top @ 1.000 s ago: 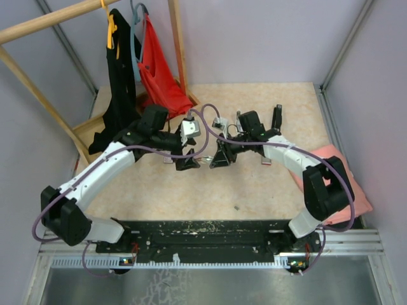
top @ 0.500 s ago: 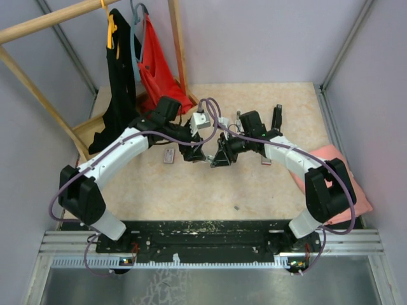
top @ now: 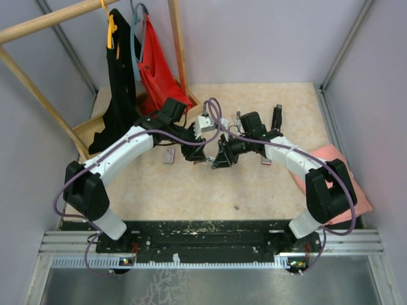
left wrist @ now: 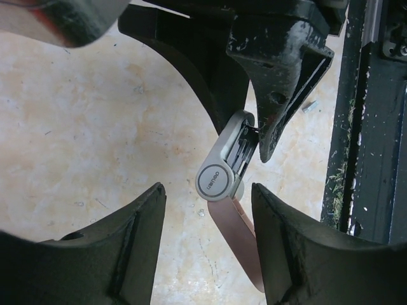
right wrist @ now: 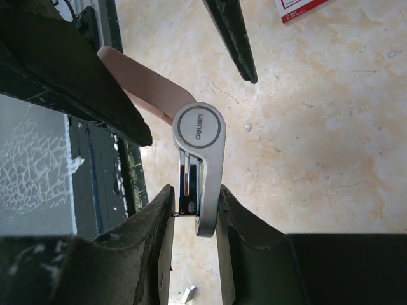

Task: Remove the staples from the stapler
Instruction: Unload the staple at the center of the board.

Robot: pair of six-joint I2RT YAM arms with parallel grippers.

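Note:
My right gripper is shut on the grey body of the stapler and holds it above the table at mid-table. The stapler's pink top cover is swung open from the round hinge. My left gripper is open, and the cover hangs between its fingers, close to the right one. The magazine rail is exposed; I cannot tell whether staples sit in it. One tiny silver staple fragment lies on the table below.
A small flat box with a red label lies left of the grippers. A black object stands at the back right, and a pink cloth lies at the right edge. A wooden rack with garments fills the back left.
My left arm has swung right to the stapler, and its jaws have narrowed around the pink cover. The right gripper has kept its hold without moving.

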